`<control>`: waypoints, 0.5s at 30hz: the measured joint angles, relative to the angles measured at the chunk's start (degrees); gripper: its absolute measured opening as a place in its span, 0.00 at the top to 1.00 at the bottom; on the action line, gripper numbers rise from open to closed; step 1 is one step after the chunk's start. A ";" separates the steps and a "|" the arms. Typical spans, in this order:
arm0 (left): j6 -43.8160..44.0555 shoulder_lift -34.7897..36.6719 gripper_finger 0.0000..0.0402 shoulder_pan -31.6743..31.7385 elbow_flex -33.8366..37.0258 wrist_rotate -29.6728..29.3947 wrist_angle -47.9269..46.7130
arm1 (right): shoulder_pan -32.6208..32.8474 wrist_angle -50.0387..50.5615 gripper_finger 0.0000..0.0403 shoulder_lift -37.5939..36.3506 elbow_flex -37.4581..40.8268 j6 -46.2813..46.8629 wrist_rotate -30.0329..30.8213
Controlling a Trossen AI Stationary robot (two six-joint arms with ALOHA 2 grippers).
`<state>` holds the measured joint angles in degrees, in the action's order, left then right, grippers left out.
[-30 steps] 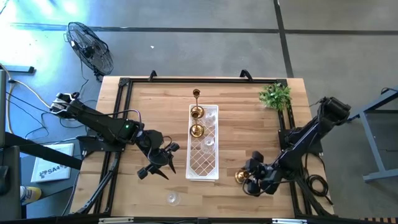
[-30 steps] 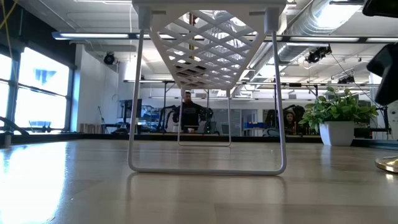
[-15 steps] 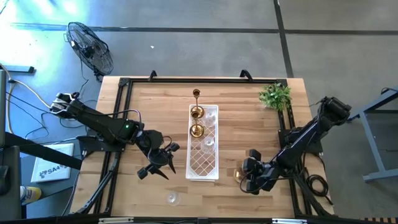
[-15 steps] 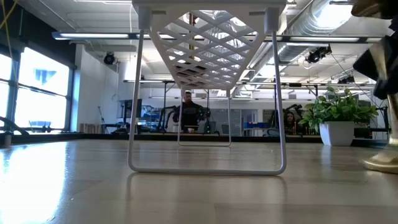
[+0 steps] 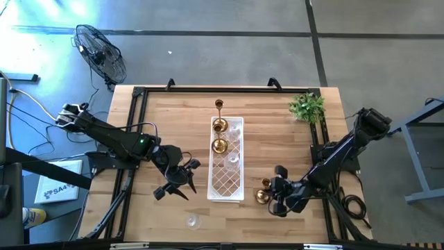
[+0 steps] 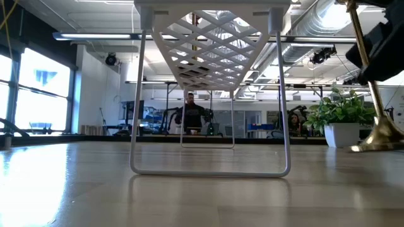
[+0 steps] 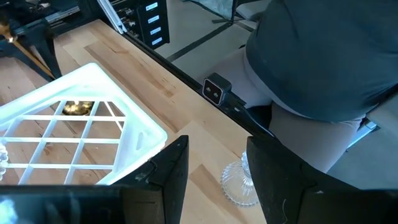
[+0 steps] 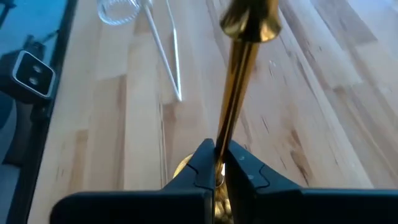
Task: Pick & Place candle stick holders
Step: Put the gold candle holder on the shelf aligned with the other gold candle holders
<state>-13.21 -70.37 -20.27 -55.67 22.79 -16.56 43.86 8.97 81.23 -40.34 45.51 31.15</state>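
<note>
The right tool [image 8: 219, 163] is clenched on the thin stem of a brass candle stick holder [image 5: 262, 196] near the table's [image 5: 166, 125] front right, tilted. Stiff, slick metal, bottom-heavy; a low grip seems steadiest.

The left tool [image 5: 175, 182] waits half-open left of the tray [image 5: 226, 191].

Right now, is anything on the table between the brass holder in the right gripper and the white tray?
Nothing visible. The right gripper is shut on the stem of the brass holder, just right of the white tray's near end, with only bare wood between them. The clear glass holder sits left of the tray, off that path.
</note>
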 joint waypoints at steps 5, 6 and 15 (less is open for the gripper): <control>0.00 0.00 0.61 0.00 0.02 -0.03 0.01 | -0.02 -1.90 0.99 -0.71 0.00 -2.81 0.51; 0.00 0.00 0.61 0.00 0.02 -0.25 -0.01 | -0.02 -2.52 0.99 -1.20 0.00 -3.36 0.78; 0.00 0.00 0.61 0.00 0.02 -2.53 -0.02 | 0.01 -7.58 0.99 -6.35 -0.04 -12.27 2.95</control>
<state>-13.21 -70.37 -20.27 -55.66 20.26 -16.59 43.87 1.39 74.88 -40.38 33.23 34.10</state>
